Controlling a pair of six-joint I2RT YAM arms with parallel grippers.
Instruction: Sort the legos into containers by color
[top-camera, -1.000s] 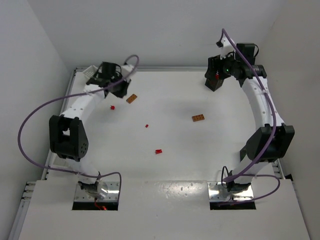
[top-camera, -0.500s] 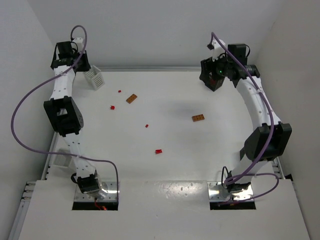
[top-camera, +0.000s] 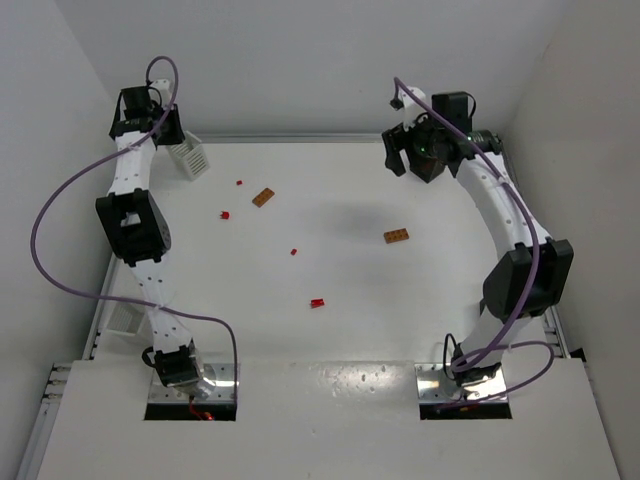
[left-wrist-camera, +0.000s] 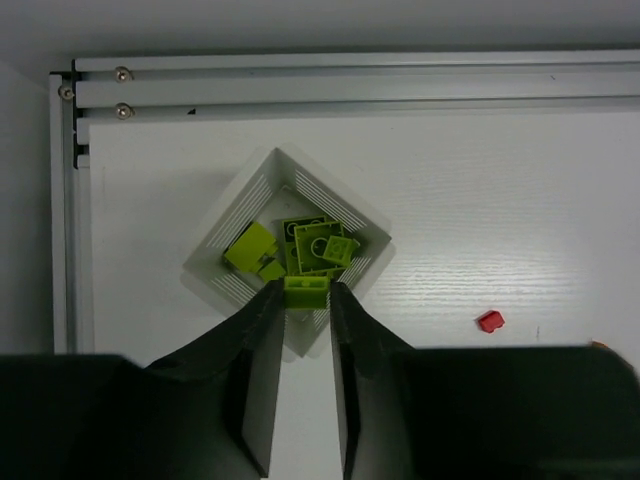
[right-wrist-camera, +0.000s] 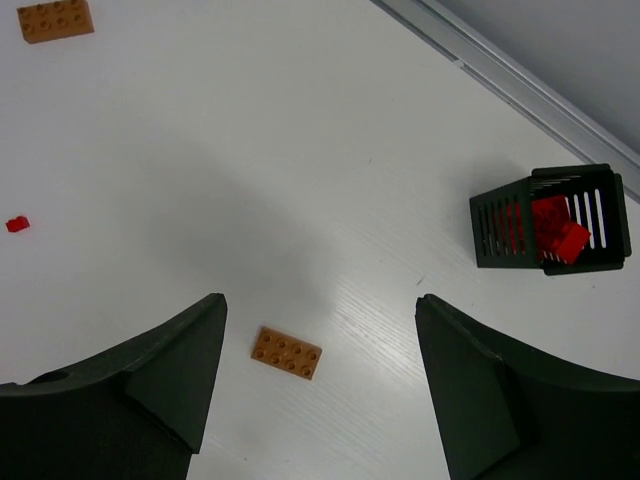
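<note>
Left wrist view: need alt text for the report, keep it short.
The left gripper, its jaws nearly closed, holds a yellow-green brick over a white basket that already contains several yellow-green bricks. The basket sits on a white table near a metal rail, with one small red brick lying to its right.

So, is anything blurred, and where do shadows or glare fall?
Top view: sharp, soft shadow on the table. Left wrist view: green brick and white basket crisp, no glare. Right wrist view: faint broad shadow on the table, black basket sharp.
</note>
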